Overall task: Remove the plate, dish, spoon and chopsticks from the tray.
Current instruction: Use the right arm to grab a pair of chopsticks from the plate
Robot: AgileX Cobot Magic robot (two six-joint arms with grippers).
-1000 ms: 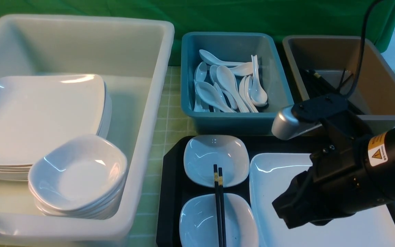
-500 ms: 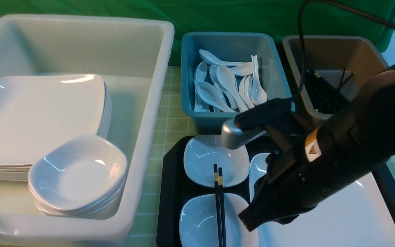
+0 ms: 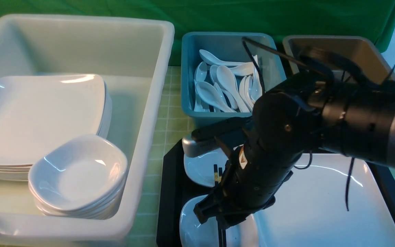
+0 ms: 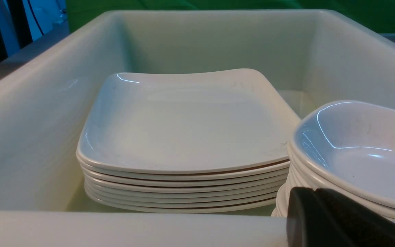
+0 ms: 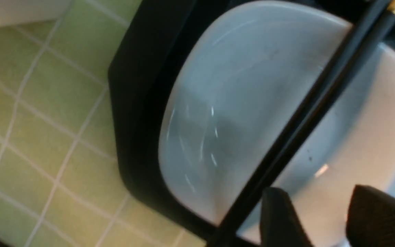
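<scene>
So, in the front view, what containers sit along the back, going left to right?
Big white tub holding stacked plates and bowls → teal tub of white spoons → brown tub.

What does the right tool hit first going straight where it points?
The right tool likely meets the near bowl; the chopsticks across it run beside one finger and might get clipped first. Depth unclear.

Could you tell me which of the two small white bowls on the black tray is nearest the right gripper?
The small white squarish bowl at the black tray's near edge, under the right gripper; the other bowl sits farther back.
</scene>
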